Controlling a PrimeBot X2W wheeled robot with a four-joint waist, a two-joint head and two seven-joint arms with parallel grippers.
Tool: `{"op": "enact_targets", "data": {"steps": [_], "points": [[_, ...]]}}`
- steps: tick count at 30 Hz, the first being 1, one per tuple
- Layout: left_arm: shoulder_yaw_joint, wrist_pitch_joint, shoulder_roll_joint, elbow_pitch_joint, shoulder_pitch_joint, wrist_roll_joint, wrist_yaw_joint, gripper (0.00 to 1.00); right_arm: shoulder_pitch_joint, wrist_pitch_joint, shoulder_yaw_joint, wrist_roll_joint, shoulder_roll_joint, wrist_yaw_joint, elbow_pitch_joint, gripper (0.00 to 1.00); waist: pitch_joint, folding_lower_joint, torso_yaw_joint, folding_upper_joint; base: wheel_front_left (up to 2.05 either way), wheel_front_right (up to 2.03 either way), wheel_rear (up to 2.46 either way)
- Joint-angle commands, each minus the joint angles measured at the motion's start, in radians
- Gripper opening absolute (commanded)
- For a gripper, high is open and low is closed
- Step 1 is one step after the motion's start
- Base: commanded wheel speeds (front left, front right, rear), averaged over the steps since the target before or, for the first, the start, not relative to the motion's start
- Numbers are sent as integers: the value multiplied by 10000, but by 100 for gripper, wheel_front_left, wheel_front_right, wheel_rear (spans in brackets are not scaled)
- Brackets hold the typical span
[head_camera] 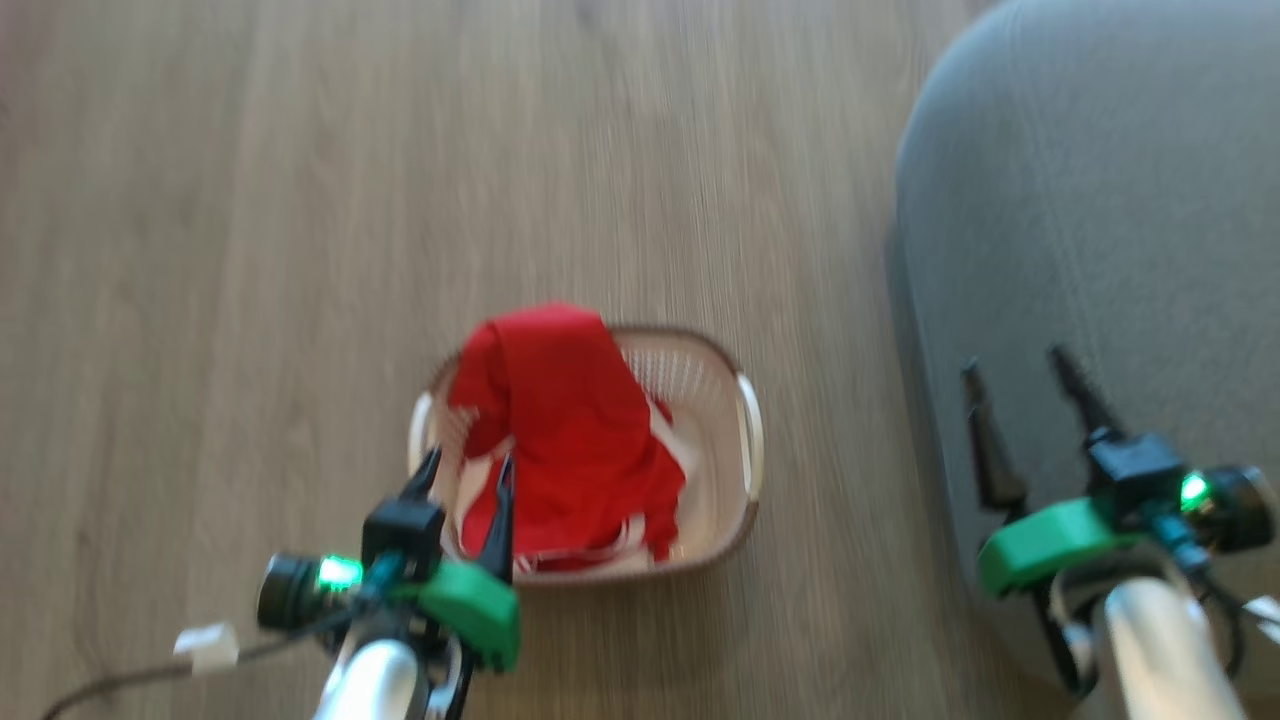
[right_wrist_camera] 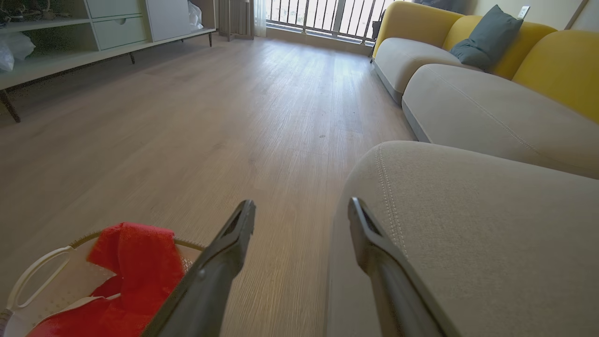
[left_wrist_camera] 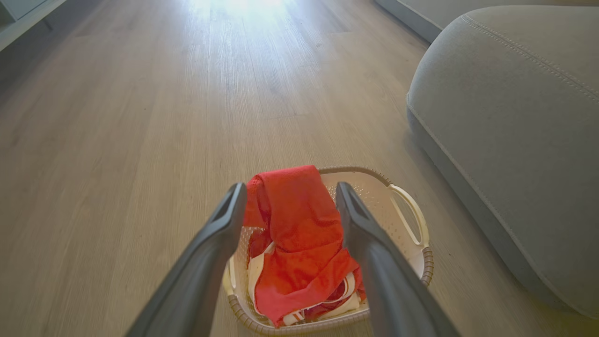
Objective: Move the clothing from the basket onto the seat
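The clothing is seen lying in the basket, heaped toward its left half, with one red fold draped up over the far rim. White trim bands are glimpsed at the near end of the heap. How many garments are piled there cannot be told, since the folds cover one another. The basket is set on the wooden floor beside the seat, not touching it. A rounded corner of the seat is shown, the rest being cut off by the top and right edges of the head view. That view is smeared by motion blur, so the basket's perforations and fine edges are hard to make out.

The left gripper is held above the basket's near left corner, which is hidden behind it. Its jaws are spread wide and nothing is gripped; in the left wrist view the red heap is framed in the gap between them. Whether the fabric is touched cannot be judged. The right gripper is likewise spread and empty, held over the seat's near edge; contact with the upholstery cannot be settled. In the right wrist view the basket is cut off at the lower left corner and partly covered by one dark jaw. Behind, a yellow-backed sofa is seen, with a grey-blue cushion on it.
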Motion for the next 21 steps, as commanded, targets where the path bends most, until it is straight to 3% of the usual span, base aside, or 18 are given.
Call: {"op": "enact_targets", "data": {"steps": [1,7,16,21], "points": [[213,-126,-22,-91,-524,69,18,100,-444,-93,39,-74,-33,69,-392,100,1308,0,-224,0,0,0,0],[-206,-126,-22,1676,-2494,59,-397,100,-1116,-93,-265,-17,-33,69,-880,100,3645,0,-501,0,0,0,0],[-767,-126,-22,3918,-4856,726,-600,100,-1536,-93,-169,110,-33,69,-1388,100,5629,0,-865,0,0,0,0],[-1492,-126,241,5622,-6684,1575,-815,100,-1857,-93,379,534,-33,69,-1756,100,6984,0,-1446,0,0,0,0]]}}
